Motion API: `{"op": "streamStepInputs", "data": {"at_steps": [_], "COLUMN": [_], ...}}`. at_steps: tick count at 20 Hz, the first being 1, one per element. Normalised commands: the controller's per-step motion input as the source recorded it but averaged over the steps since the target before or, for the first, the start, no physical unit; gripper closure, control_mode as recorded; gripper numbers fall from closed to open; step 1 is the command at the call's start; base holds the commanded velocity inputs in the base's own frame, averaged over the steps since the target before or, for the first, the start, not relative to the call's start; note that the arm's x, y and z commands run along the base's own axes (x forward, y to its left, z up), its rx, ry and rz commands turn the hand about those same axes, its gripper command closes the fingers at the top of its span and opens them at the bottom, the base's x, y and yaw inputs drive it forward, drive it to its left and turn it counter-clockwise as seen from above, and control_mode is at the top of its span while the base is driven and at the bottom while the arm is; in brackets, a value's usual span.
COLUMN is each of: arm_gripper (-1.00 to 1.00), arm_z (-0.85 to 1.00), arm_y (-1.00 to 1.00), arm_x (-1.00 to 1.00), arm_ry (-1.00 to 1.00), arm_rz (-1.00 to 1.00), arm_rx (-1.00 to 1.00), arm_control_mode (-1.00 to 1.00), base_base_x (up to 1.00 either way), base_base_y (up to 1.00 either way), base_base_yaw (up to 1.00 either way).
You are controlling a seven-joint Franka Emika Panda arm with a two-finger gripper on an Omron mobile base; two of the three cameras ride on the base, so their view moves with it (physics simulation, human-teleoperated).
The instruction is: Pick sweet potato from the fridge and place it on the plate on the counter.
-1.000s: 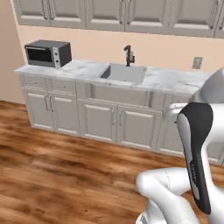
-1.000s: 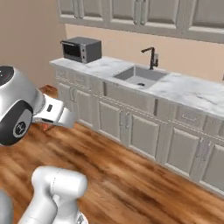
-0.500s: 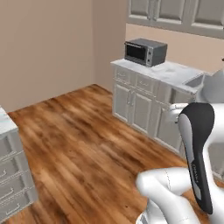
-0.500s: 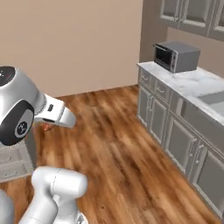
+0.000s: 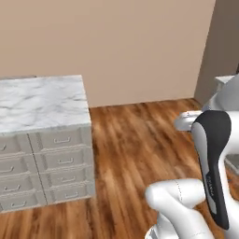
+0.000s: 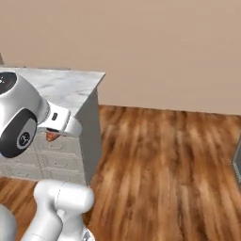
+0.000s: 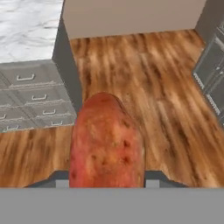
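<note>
One sweet potato fills the lower middle of the hand view, orange-red with darker pits, its blunt upper end pointing up the picture and its lower end cut off by the bottom band. It sits between the jaws, which are clamped on it; only a sliver of dark finger shows at each side of its base. In the right base view a small orange-red patch of the sweet potato peeks out under the white hand, hanging in front of the cabinet's drawer fronts, above the floor and not resting on anything.

Two counters are in view, one only at the right edge; the other has a white marble top with grey veins over a block of grey-cream drawers. In the left base view its drawer face shows two columns; four drawers can be counted in the right-hand column, each with one small handle. The marble top is bare in the part that shows. The same counter stands at the left of the right base view, its corner just beyond the arm.

A wooden floor of brown planks runs from the counter to one plain beige wall. At the right edge of the hand view are more grey cabinet fronts; their number I cannot tell.
</note>
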Motion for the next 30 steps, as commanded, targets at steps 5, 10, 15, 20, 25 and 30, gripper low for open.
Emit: {"op": "streamStepInputs", "data": {"at_steps": [5,10,15,20,25,30], "arm_gripper": [1.0,1.0,1.0,1.0,1.0,1.0], "arm_z": [0.0,0.0,0.0,0.0,0.0,0.0], "arm_y": [0.0,0.0,0.0,0.0,0.0,0.0], "arm_x": [0.0,0.0,0.0,0.0,0.0,0.0], "arm_ry": [0.0,0.0,0.0,0.0,0.0,0.0], "arm_rz": [0.0,0.0,0.0,0.0,0.0,0.0], "arm_rx": [0.0,0.0,0.0,0.0,0.0,0.0], "arm_control_mode": [1.0,1.0,1.0,1.0,1.0,1.0], "base_base_x": [0.91,0.78,0.62,0.56,0.57,0.59], "base_base_y": [-0.17,-0.33,-0.24,-0.06,0.0,0.0], "base_base_yaw": [0.73,0.62,0.58,0.63,0.82,0.8]}}
